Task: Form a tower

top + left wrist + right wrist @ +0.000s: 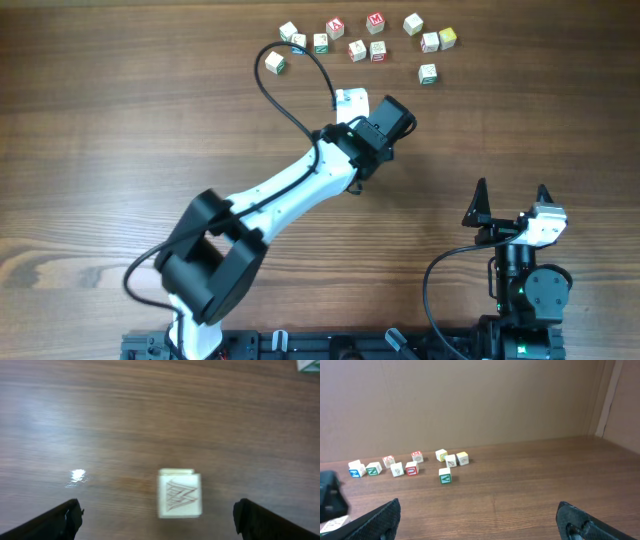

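left gripper (157,510) jaws wide, not touching letter cube (180,492) between them. can't see any tower yet, loose cubes (377,50) untouched. right gripper (512,190) open, empty.

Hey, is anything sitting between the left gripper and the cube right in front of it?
Nothing visible. The left gripper is open, and the cube sits on bare table in the gap, touching neither finger. The other loose cubes lie farther off, beyond it.
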`<state>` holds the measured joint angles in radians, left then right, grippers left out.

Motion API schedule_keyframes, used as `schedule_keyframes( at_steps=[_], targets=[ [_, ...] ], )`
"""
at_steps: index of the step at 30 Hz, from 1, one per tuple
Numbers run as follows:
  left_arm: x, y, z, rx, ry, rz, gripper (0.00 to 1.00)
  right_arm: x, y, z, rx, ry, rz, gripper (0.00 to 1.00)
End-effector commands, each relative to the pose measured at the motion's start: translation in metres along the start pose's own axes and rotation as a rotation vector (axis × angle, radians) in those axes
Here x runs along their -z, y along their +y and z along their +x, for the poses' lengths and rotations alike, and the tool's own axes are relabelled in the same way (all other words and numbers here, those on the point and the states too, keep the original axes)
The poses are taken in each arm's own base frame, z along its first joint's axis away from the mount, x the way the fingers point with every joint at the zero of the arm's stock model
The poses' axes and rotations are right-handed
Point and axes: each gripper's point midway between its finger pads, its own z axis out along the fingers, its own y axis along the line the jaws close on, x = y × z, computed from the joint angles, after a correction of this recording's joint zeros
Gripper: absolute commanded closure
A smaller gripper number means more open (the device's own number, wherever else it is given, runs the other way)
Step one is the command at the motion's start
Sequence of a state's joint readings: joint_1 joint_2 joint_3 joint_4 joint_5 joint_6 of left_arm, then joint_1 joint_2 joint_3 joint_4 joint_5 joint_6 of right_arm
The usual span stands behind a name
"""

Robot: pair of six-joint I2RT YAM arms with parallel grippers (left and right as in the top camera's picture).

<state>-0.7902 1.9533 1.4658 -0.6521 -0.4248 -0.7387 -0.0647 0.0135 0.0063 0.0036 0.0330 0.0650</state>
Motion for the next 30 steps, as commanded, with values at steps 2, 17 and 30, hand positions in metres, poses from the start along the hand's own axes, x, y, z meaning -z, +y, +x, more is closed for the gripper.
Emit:
schedule_keyframes(
  at_steps=[2,17,30],
  targets=[
    [0.04,0.027,-0.016,0.0,-0.047,-0.054,0.0,0.0,0.001,-0.001,0.012,-0.006,-0.006,0.0],
    [0.199,0.18,-0.048,0.246,-0.32,-0.364,0.0,0.0,0.001,-0.001,0.012,-0.006,-0.006,0.0],
    [0.298,0.26,-0.046,0.426,-0.5,-0.233,0.0,0.0,-0.001,-0.002,0.012,-0.008,0.001,0.0]
  ],
)
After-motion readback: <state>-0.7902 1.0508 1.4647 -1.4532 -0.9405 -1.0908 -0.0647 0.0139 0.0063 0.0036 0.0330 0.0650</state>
